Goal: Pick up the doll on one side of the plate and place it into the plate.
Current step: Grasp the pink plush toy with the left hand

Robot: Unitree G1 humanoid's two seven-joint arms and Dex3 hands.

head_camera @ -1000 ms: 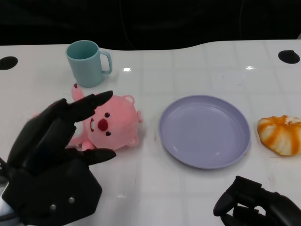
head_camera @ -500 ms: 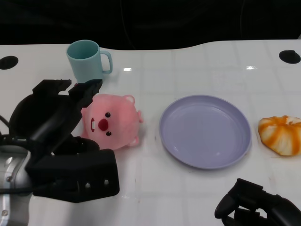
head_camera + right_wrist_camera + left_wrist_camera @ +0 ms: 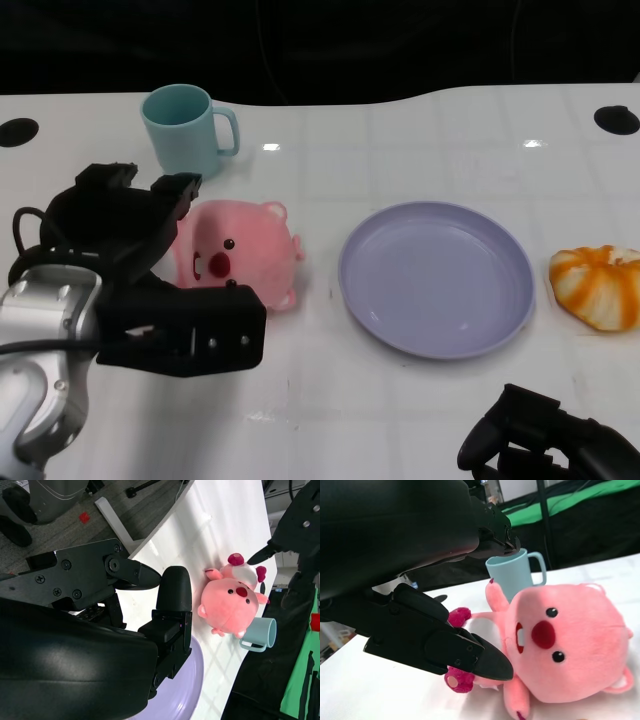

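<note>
Beside the plate, spread left robot hand straddles the pink doll, not gripping; no writing shows

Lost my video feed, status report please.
Left robot hand open around the pink doll, no grip yet. Right robot hand idle, low. Purple plate bare, path unobstructed.
</note>
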